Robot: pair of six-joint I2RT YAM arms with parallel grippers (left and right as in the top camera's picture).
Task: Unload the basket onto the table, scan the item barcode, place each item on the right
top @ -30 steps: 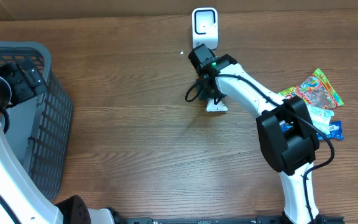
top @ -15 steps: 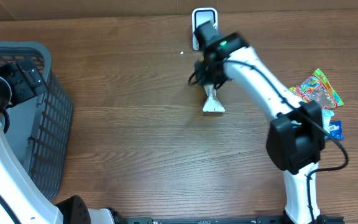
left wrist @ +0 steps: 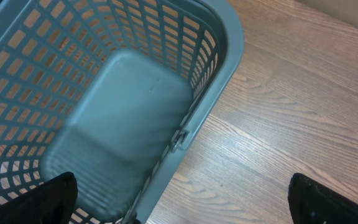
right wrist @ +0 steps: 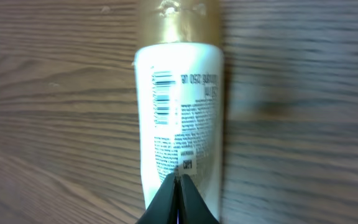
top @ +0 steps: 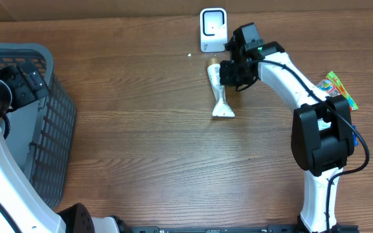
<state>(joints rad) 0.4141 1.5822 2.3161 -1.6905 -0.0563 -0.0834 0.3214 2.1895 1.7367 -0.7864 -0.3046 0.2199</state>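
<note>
Swinging right, off the white plastic tube with a gold cap (top: 219, 90) lying barcode (right wrist: 162, 102) up just near of the white scanner (top: 213, 27), right gripper (right wrist: 179, 183) pinched together empty, left gripper (left wrist: 185, 202) spread wide over the grey plastic basket (left wrist: 123, 112), scan seemingly pending.

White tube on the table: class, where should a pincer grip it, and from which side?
Likely the white tube at its body near the gold cap, from above, closing across its width: it lies flat, long sides free; the crimped tail is thin. Avoid the upward-facing barcode.
</note>
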